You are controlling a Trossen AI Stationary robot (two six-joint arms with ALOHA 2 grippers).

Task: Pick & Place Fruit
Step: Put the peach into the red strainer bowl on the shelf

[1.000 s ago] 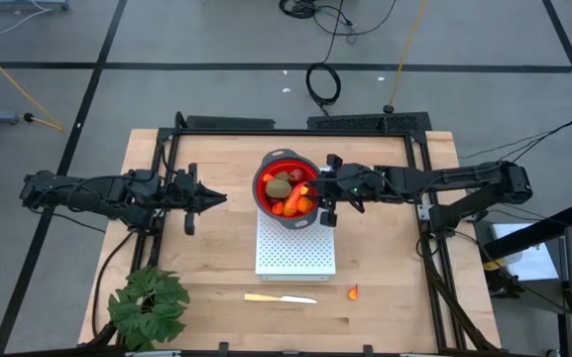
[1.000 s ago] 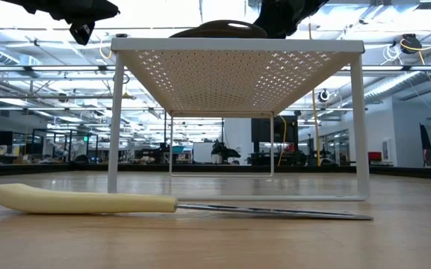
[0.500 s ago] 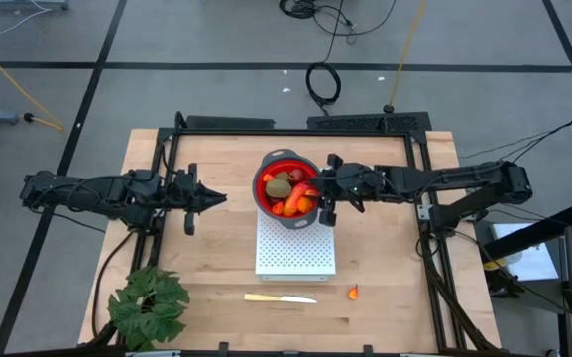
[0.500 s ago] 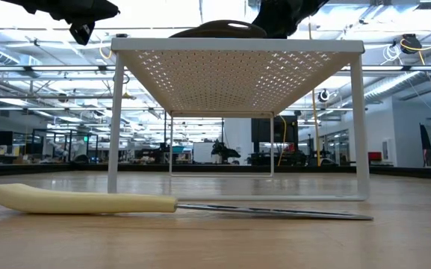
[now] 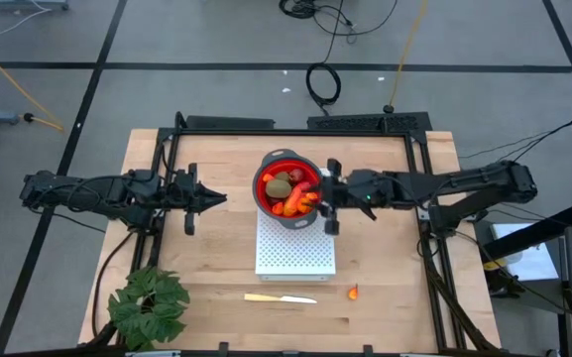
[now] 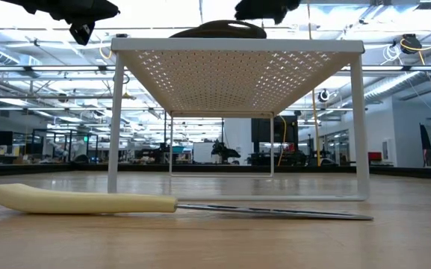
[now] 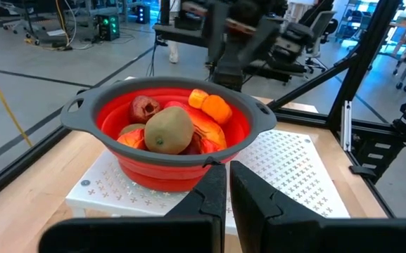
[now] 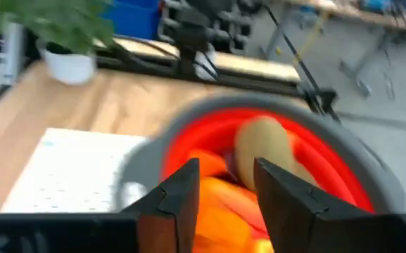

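Observation:
The fruit lies in a red bowl with a grey rim (image 5: 287, 188) that stands on a white perforated rack (image 5: 295, 253). In the bowl (image 7: 166, 137) are an olive-brown oval (image 7: 167, 128), a dark red ball (image 7: 145, 107) and red-orange pieces (image 7: 213, 107). One tiny orange bit (image 5: 353, 292) lies on the table, right of the rack's near end. My right gripper (image 5: 327, 199) hovers partly open over the bowl's right rim (image 8: 224, 190). My left gripper (image 5: 211, 198) waits shut, left of the bowl (image 7: 229, 193).
A pale yellow knife (image 5: 280, 297) lies near the table's near edge, in front of the rack (image 6: 237, 46). A green leafy plant (image 5: 149, 305) stands at the near left corner. Bare wood shows left and right of the rack.
My right gripper has risen a little, and is still over the bowl's right rim. The bowl and the fruit in it have stayed where they were.

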